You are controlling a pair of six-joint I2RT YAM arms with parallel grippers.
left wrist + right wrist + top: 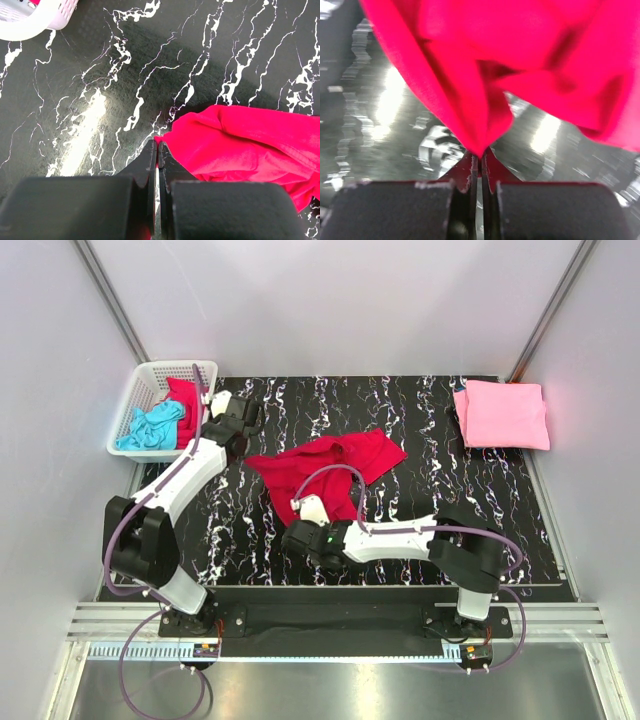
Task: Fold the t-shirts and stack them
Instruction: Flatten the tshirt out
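A crimson red t-shirt (330,465) lies crumpled in the middle of the black marbled table. My left gripper (243,447) is shut on its left corner, and the left wrist view shows red cloth (240,145) pinched between the closed fingertips of that gripper (157,144). My right gripper (298,515) is shut on the shirt's near edge. In the right wrist view the fabric (485,75) rises in a peak from the right gripper (481,156). A folded light pink t-shirt (500,413) rests at the far right.
A white lattice basket (138,392) stands off the table's far left corner, its rim (35,22) near my left gripper. It holds a turquoise shirt (150,427) and a red shirt (183,398). White walls close in both sides and the back.
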